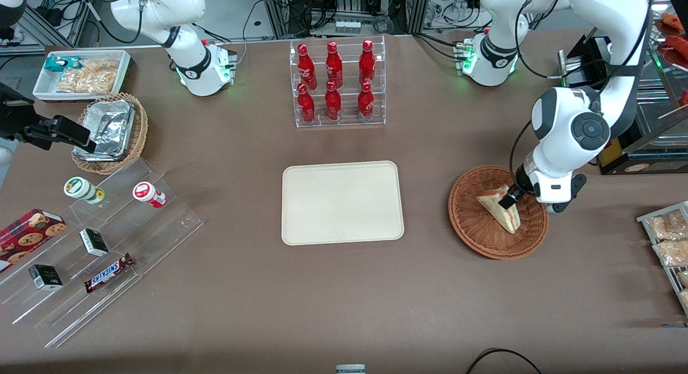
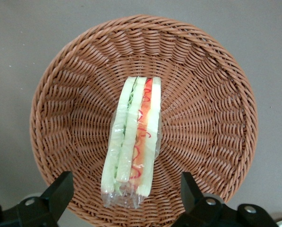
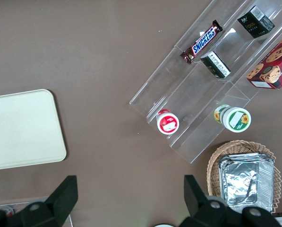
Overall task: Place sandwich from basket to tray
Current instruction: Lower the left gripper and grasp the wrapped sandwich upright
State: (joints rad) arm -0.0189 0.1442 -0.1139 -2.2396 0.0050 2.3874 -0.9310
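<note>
Left wrist view: my gripper (image 2: 126, 196) hangs wide open, holding nothing, its two dark fingers (image 2: 60, 191) spread either side of the sandwich (image 2: 133, 142) just beneath me. The wrapped sandwich lies in the middle of the reddish-brown basket (image 2: 211, 113), cut edge facing up. The tray (image 1: 342, 202) sits bare, in the middle of the table

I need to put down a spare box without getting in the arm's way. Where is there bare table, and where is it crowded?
Bare tabletop lies nearer the front camera than the tray and between tray and basket. The tray itself is bare. Crowded: the acrylic steps toward the parked arm's end, and the basket, where the open gripper straddles the sandwich.
</note>
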